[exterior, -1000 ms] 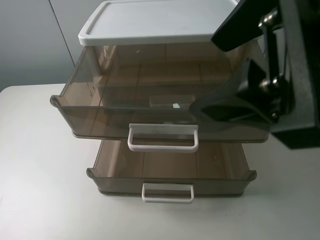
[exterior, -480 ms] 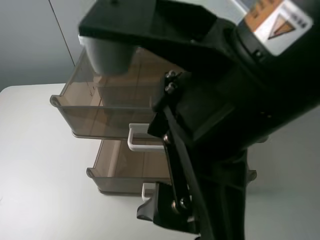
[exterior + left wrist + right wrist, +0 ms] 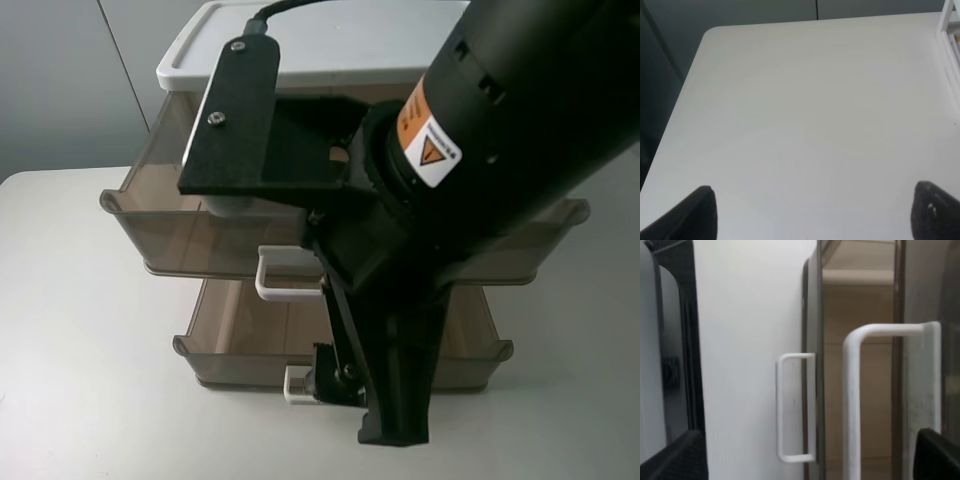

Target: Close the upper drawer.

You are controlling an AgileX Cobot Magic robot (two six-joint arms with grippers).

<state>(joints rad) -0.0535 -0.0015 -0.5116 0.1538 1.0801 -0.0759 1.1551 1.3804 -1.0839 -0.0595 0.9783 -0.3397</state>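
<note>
The upper drawer (image 3: 160, 225) is smoky brown, pulled out from under the white lid (image 3: 330, 35), and its large white loop handle (image 3: 285, 282) is partly hidden by my right arm. In the right wrist view the handle (image 3: 852, 405) stands close in front of the drawer's front (image 3: 900, 285). My right gripper (image 3: 362, 405) hangs in front of the drawers, low, near the lower handle. It is open and empty (image 3: 807, 460), touching nothing. My left gripper (image 3: 815, 212) is open over bare table and is out of the high view.
A shallower brown drawer (image 3: 240, 340) with a smaller white handle (image 3: 297, 385) is also pulled out below the upper one; it shows in the right wrist view (image 3: 790, 405). The white table (image 3: 70, 350) surrounds the unit. My right arm (image 3: 500, 130) hides the unit's middle and right.
My right arm has swung in from the right across the drawers, and its gripper now hangs in front of them. Neither drawer has moved.
</note>
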